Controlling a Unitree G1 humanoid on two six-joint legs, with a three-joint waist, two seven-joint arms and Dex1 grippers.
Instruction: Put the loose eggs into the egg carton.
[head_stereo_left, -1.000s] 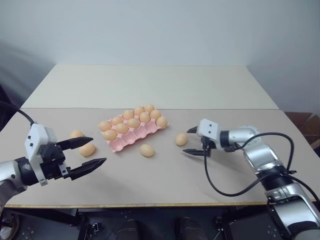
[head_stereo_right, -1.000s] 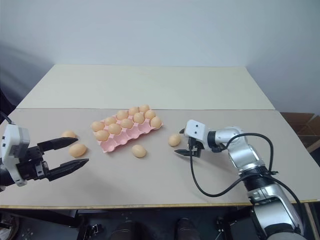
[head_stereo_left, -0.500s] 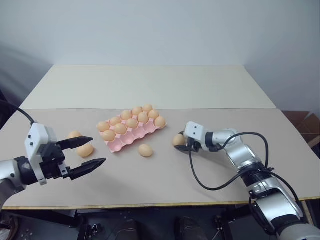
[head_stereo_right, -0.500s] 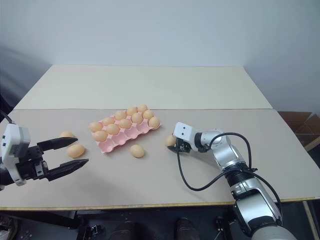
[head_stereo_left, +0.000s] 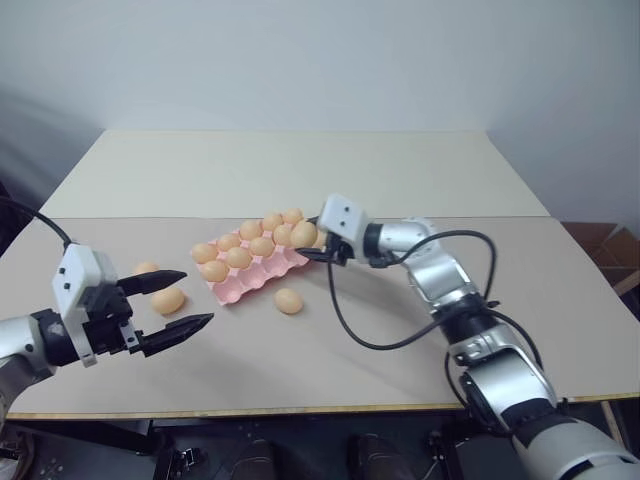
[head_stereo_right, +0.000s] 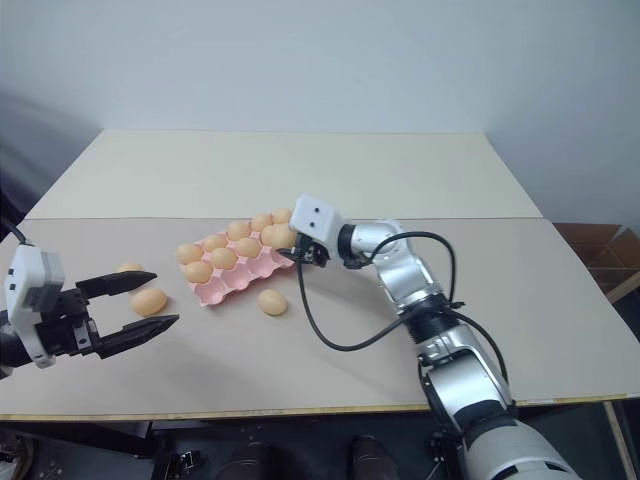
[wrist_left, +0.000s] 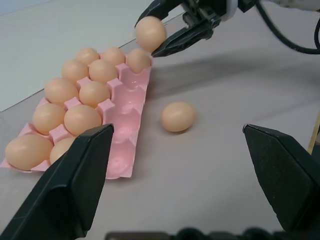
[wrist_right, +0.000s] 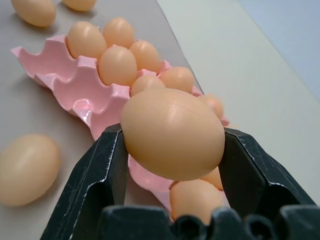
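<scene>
Table (head_stereo_left: 420, 330) carried egg carton (head_stereo_left: 262, 268); right hand (head_stereo_left: 312, 243) held egg (head_stereo_left: 303, 234) above its 3 o'clock end. Left hand (head_stereo_left: 178, 303) stood wide, empty, at 9 o'clock.

The egg carton (head_stereo_left: 262, 262) is keeping its near row of cups open except at the right end, with filled cups crowding the two rows behind, while the right gripper (head_stereo_left: 312, 246), clamped on an egg (head_stereo_left: 303, 234), is hanging over the carton's right end. A loose egg (head_stereo_left: 288, 301) is lying just in front of that row, and two more (head_stereo_left: 166, 299) are sitting between the carton and the wide-spread left gripper (head_stereo_left: 186, 302). Bare table (head_stereo_left: 420, 180) is stretching beyond the carton.
</scene>
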